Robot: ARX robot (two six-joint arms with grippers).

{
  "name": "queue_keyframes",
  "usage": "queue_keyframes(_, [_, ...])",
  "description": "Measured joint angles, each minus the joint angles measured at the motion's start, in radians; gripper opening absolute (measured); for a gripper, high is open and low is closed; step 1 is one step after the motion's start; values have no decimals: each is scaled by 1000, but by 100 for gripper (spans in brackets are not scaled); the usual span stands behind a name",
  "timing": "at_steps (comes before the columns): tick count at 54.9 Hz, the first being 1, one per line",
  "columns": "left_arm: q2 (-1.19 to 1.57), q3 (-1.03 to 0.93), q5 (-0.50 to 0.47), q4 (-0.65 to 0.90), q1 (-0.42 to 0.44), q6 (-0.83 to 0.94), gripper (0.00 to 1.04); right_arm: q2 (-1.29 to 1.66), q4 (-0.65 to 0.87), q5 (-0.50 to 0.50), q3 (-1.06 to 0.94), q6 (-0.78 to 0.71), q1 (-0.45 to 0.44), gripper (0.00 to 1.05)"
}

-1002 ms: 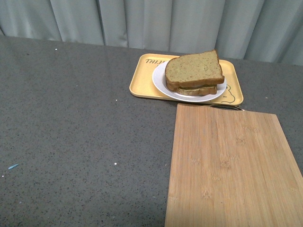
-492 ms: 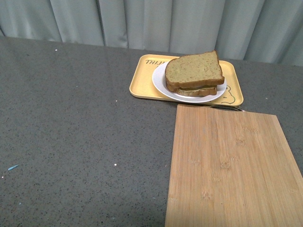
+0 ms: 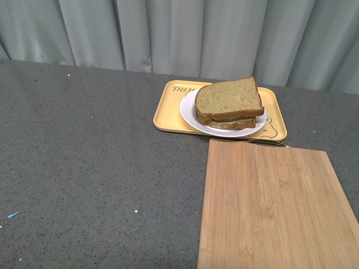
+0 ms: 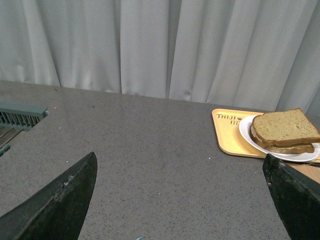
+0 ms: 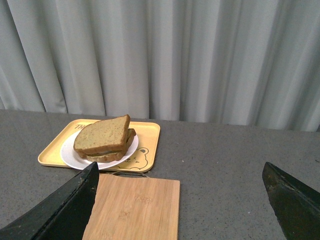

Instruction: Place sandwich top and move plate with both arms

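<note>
**Sandwich assembled on plate, grippers clear**

Sandwich top (image 3: 228, 98) seated on lower slice, on plate (image 3: 190, 107), inside yellow tray (image 3: 167, 106) at far edge of wooden board (image 3: 269, 207). Left gripper (image 4: 180, 200) and right gripper (image 5: 180, 200): jaws spread, empty, well apart from plate.

The front view now looks a bit higher up than it did before, so more of the grey curtain (image 3: 179, 33) shows at the top. The yellow tray (image 3: 168, 106), the white plate (image 3: 188, 106) and the sandwich top (image 3: 227, 98) all sit lower in the picture, and the wooden board (image 3: 269, 207) and the small blue speck (image 3: 14, 214) on the table have slid down too. They all moved together, and none moved away from the others.
</note>
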Motion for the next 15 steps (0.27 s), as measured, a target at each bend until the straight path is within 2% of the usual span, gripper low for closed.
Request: queue_keyframes(15, [0, 0, 0, 0, 0, 0, 98, 0, 0, 0, 0, 0, 0, 95])
